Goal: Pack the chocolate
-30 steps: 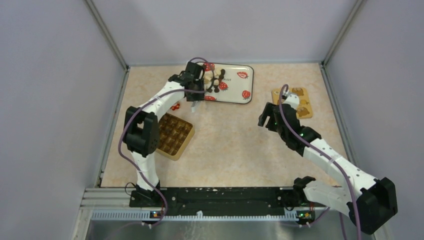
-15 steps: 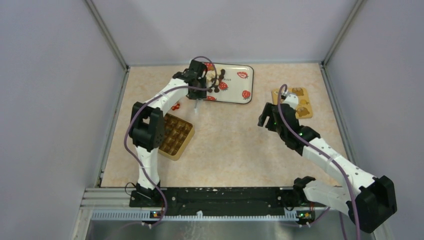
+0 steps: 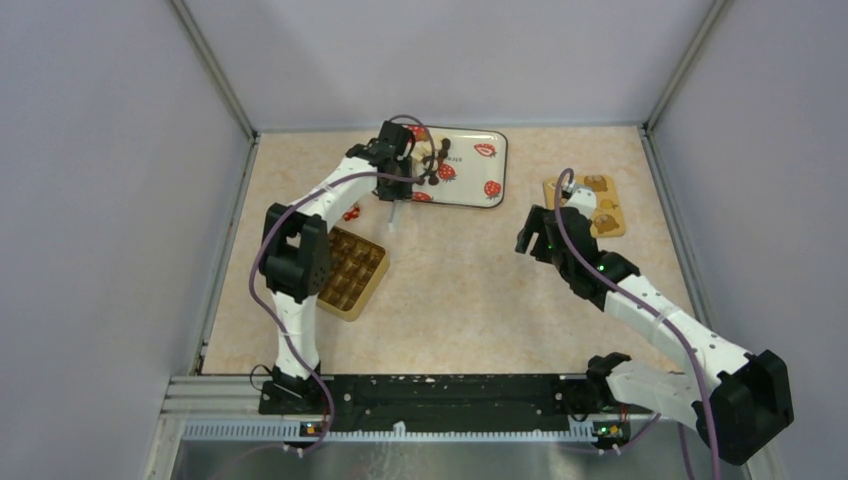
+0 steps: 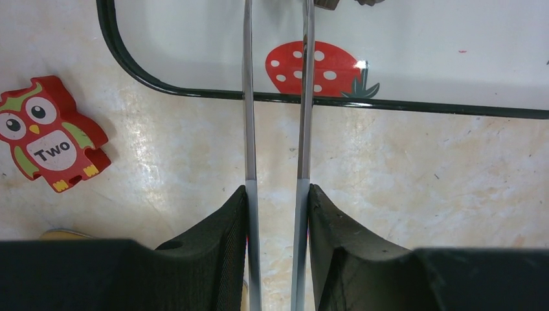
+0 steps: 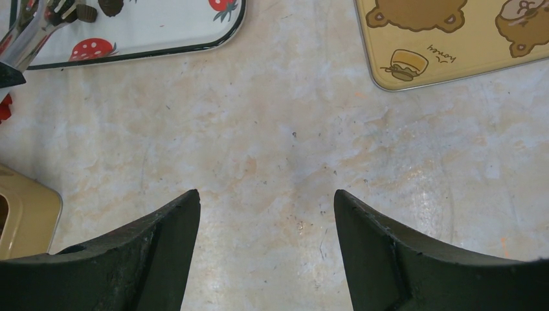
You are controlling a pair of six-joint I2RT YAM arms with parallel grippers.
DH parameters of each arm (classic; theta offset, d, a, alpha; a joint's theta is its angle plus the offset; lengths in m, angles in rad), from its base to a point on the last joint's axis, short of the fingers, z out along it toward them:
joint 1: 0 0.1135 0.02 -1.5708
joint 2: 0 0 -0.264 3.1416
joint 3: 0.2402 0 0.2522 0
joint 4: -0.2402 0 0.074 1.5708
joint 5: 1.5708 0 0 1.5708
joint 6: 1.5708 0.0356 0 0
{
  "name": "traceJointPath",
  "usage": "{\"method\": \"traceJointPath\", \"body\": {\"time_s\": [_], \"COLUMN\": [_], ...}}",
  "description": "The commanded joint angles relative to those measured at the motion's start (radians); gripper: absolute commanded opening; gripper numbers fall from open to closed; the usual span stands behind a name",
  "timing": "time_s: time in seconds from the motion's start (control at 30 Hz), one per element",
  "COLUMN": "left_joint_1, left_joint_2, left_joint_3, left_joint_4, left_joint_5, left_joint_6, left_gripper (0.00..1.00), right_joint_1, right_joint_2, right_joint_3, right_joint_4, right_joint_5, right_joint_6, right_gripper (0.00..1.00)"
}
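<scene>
Several small dark brown and cream chocolate pieces (image 3: 432, 166) lie at the left end of a white tray (image 3: 470, 190) printed with red strawberries. My left gripper (image 3: 396, 178) is at the tray's left edge, shut on metal tongs (image 4: 248, 97). The two tong blades reach over the tray rim (image 4: 194, 92), and their tips leave the top of the left wrist view beside dark pieces (image 4: 327, 4). The right wrist view shows the tongs (image 5: 29, 32) next to the chocolate pieces (image 5: 111, 6). My right gripper (image 3: 533, 232) is open and empty over bare table (image 5: 267, 197).
A golden box with a grid of compartments (image 3: 345, 270) sits left of centre, near the left arm. A red owl block marked "Two" (image 4: 48, 133) lies between the box and the tray. A yellow lid printed with brown bears (image 3: 597, 205) lies at the right.
My left gripper has moved a little right and farther onto the tray's left end with the tongs. The right arm has not moved.
</scene>
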Motion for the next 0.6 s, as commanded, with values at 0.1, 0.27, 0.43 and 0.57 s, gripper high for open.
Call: {"method": "traceJointPath", "body": {"time_s": [0.1, 0.27, 0.43, 0.57], "left_joint_1": [-0.007, -0.007, -0.007, -0.007], "left_joint_2": [-0.144, -0.185, -0.219, -0.273], "left_joint_3": [-0.001, -0.028, -0.044, -0.069], "left_joint_4": [-0.021, -0.026, -0.037, -0.074], "left_joint_5": [0.038, 0.028, 0.040, 0.041], "left_joint_6": [0.020, 0.015, 0.011, 0.005], "left_gripper": [0.14, 0.13, 0.13, 0.13], "right_joint_1": [-0.003, -0.003, -0.003, -0.003], "right_joint_2": [0.003, -0.001, -0.012, -0.025], "right_joint_3": [0.054, 0.051, 0.049, 0.044], "right_joint_4": [0.040, 0.044, 0.034, 0.028], "right_joint_5": [-0.005, -0.012, -0.013, -0.011], "right_joint_6": [0.000, 0.008, 0.009, 0.011], "right_gripper": [0.74, 0.74, 0.74, 0.74]}}
